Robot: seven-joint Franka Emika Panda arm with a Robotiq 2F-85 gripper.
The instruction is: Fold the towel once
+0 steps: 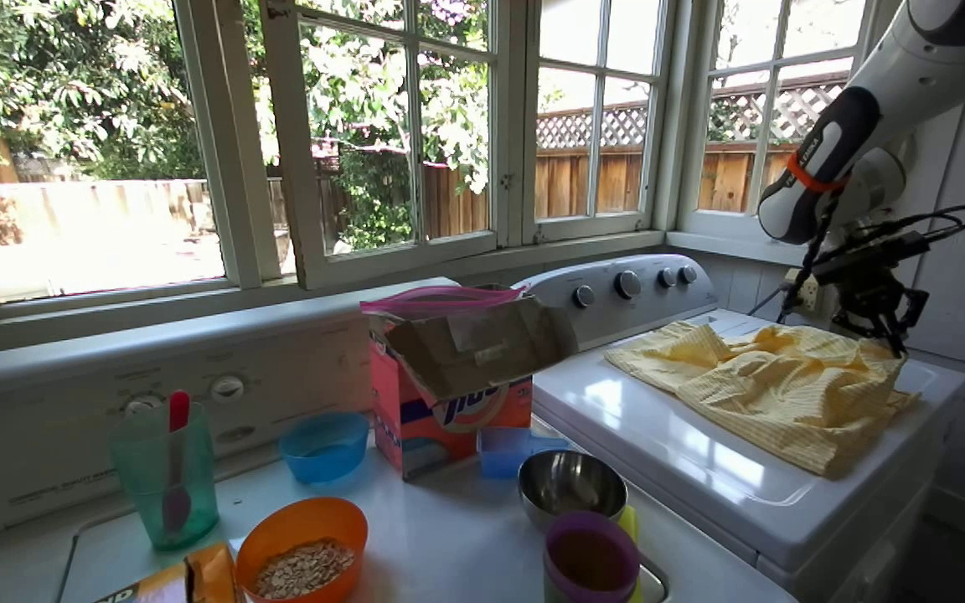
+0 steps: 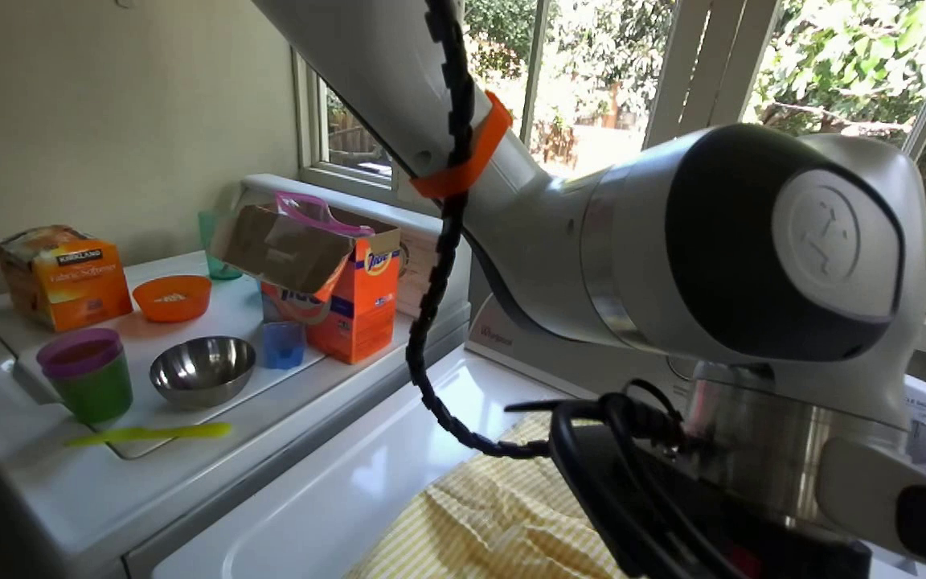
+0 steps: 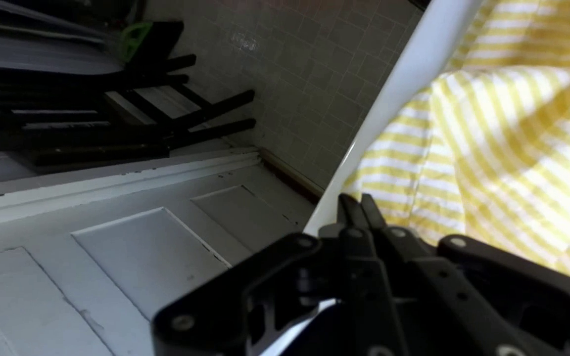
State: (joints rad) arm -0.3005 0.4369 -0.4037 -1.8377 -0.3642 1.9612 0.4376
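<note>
Fingers (image 3: 374,213) of my gripper (image 3: 357,201) pressed together, whether pinching anything unclear to me, striped towel (image 1: 771,392) just by their tips, rumpled on a white machine (image 1: 642,423) at right in an exterior view, orange bowl (image 1: 315,512) lower left.

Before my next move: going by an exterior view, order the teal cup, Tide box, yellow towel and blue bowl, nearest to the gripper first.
Nearest to the gripper first:
1. Yellow towel: right by it, on the picture's right.
2. Tide box: mid-picture.
3. Blue bowl: just left of the Tide box.
4. Teal cup: far left.
</note>
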